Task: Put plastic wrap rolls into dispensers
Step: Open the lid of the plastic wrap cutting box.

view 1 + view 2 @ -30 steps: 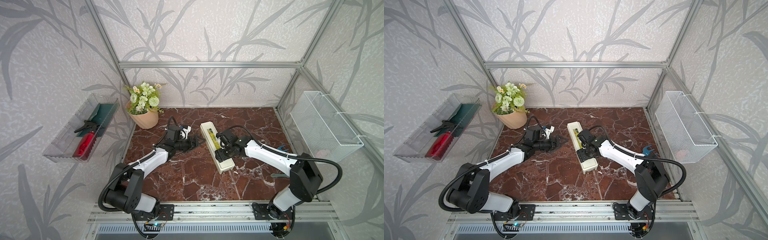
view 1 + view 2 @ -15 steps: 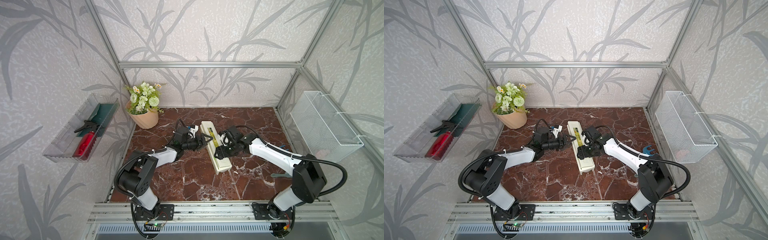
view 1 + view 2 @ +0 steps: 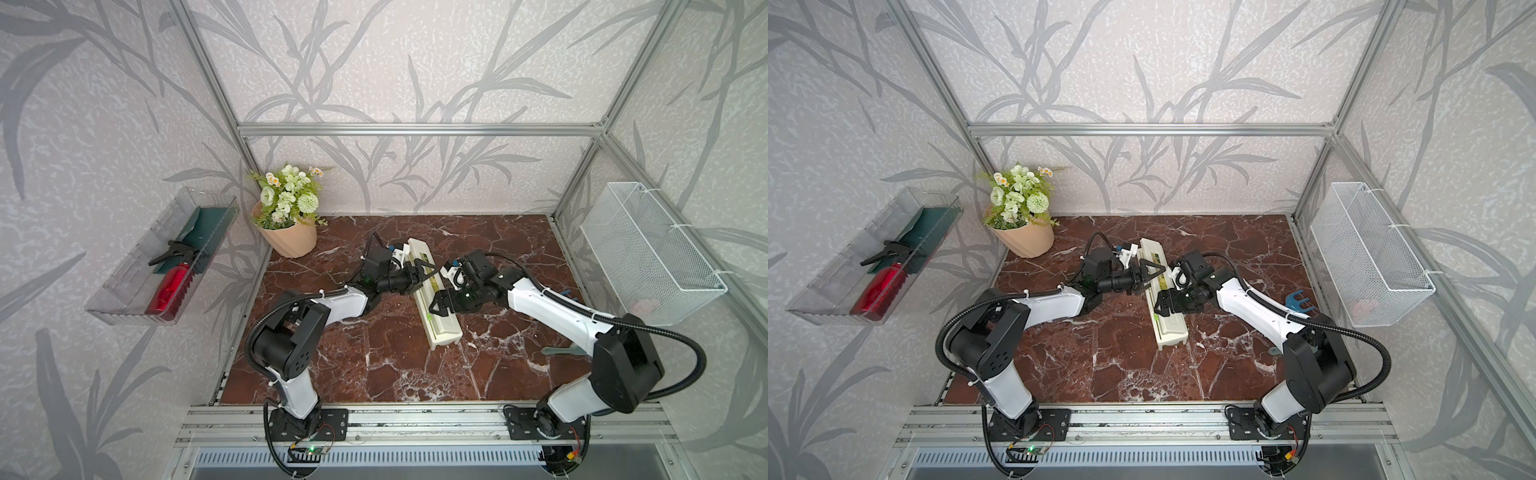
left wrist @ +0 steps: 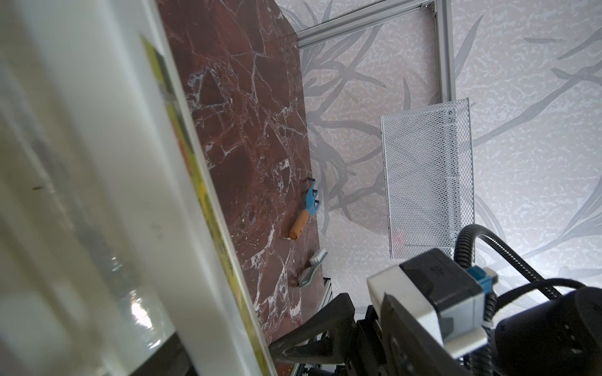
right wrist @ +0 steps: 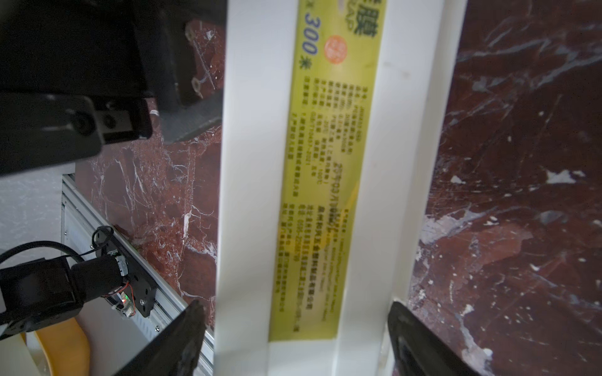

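The table is dark red marble, between walls with a grey leaf pattern. The cream box lies at the table's centre, its length running from 11 to 5 o'clock. Its lid is partly raised and the yellow label faces up. I see no roll on the table, and I cannot tell whether it is inside the box.

I judge that the step in hand is work on the lid. To do it well, I would keep one pincer low on the body to steady it, because a light box probably slides easily on smooth stone. The other pincer should take only the lid edge.

The right pincer comes from 3 o'clock. It is wide open and straddles the box, its fingers just beside both sides, gripping nothing. The left pincer sits over the 11 o'clock part of the box; whether it is open or gripping, I cannot tell.
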Available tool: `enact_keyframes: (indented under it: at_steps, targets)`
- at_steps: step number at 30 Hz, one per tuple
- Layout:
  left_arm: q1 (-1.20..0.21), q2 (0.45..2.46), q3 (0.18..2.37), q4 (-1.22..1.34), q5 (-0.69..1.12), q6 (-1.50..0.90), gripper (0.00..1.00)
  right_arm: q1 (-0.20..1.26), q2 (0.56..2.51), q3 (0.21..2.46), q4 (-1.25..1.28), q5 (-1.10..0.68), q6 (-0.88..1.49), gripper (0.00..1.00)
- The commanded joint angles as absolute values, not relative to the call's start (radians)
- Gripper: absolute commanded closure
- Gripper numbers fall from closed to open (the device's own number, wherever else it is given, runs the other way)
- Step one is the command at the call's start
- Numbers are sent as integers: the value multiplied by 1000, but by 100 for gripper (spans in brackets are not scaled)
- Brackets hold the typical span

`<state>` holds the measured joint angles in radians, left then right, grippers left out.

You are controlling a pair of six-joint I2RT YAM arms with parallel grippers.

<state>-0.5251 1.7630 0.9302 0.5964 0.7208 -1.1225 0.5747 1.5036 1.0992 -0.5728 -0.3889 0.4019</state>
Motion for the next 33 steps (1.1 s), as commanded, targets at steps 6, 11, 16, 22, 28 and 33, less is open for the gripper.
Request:
enact_keyframes:
  at_steps: [6, 11, 16, 22, 28, 33]
  targets:
    - [-587, 1748, 1079, 423, 656, -1061, 26, 472, 1262, 1038, -636, -342, 401, 1]
    - [-619, 1787, 1171, 281, 632, -996, 26, 430, 1135, 1005, -714, -193, 401, 1]
    - [-655, 1821, 1310, 12, 577, -859, 20, 383, 1031, 937, -685, -62, 399, 1]
    - [-626, 1691, 1324, -243, 373, -659, 1, 357, 1005, 895, -547, 110, 286, 1]
    - [-495, 1518, 1170, -233, 186, -499, 1, 297, 1054, 823, -323, 229, 192, 1]
    - [-374, 1404, 999, -81, -18, -225, 1, 188, 1103, 711, -84, 227, 197, 1]
